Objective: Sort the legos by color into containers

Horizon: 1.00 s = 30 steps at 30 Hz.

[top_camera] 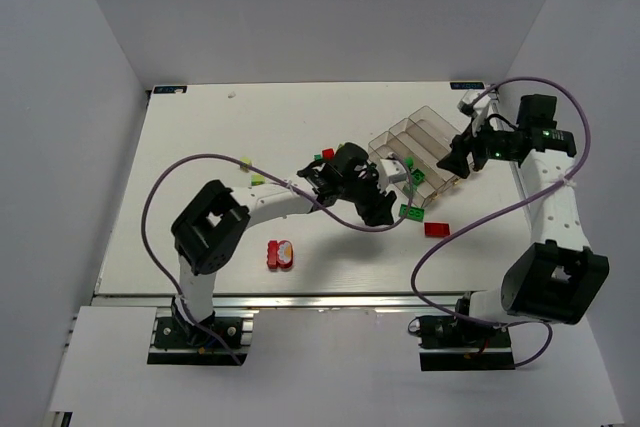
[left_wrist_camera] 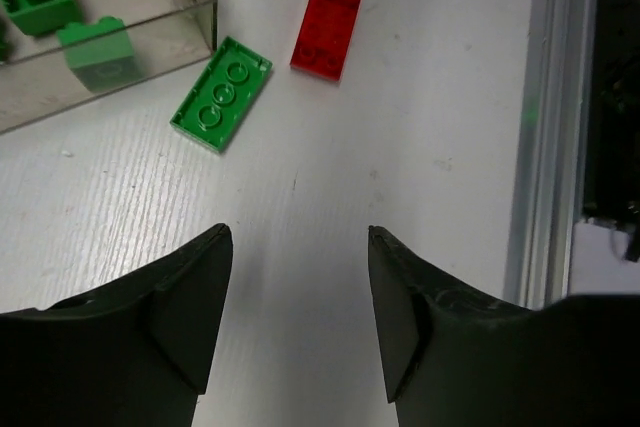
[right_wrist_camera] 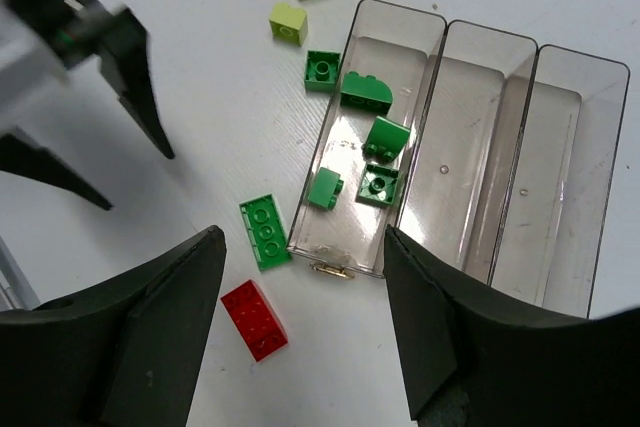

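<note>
Left gripper [left_wrist_camera: 297, 234]: jaws apart with nothing between them, over the bare table [left_wrist_camera: 430, 147].
Right gripper [right_wrist_camera: 302, 235]: jaws apart and empty (it hangs over the tray's near short end).
Tray [right_wrist_camera: 487, 32]: clear, with three long compartments side by side.
Sorted green bricks [right_wrist_camera: 383, 137]: four of them, all in the tray's 9 o'clock compartment in the right wrist view.
Green plate [left_wrist_camera: 222, 92]: flat on the table just outside the tray, at 11 o'clock from the left jaws.
Red brick [left_wrist_camera: 327, 27]: on the table at 12 o'clock from the left jaws, near the plate but apart from it.
Loose green brick [right_wrist_camera: 322, 71]: on the table just beside the tray's long outer wall.
Yellow-green bricks [right_wrist_camera: 288, 22]: at least three on the table, at 9 o'clock from the tray in the top view.
</note>
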Each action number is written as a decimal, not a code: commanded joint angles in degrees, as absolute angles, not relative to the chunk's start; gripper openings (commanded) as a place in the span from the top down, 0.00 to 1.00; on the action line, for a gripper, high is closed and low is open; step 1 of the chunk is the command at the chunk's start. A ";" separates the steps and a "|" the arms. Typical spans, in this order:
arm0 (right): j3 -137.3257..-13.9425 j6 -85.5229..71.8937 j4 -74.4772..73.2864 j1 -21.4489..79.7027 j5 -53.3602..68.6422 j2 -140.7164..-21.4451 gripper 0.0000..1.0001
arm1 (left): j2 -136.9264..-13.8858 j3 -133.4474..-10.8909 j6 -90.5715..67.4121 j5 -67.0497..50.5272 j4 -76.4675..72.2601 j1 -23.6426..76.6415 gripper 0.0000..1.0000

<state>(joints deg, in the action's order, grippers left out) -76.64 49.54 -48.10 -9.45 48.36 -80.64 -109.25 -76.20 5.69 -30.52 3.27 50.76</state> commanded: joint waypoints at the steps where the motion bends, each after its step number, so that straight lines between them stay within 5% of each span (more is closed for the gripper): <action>1: -75.77 49.31 -48.79 -11.51 54.31 -76.12 0.30 | -110.74 -78.67 12.92 -35.07 6.69 51.06 0.34; 13: -69.96 46.85 -46.93 -19.42 61.17 -71.28 0.30 | -115.57 -77.08 19.24 -30.59 -5.01 51.06 0.21; 30: -66.97 47.64 -48.16 -22.67 65.21 -70.66 0.30 | -126.64 -85.68 22.33 -28.83 -6.59 51.33 0.19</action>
<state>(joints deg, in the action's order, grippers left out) -67.24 47.13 -48.07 -22.06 62.46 -71.90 -126.28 -82.63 21.67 -28.45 -5.21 50.87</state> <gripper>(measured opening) 0.703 0.807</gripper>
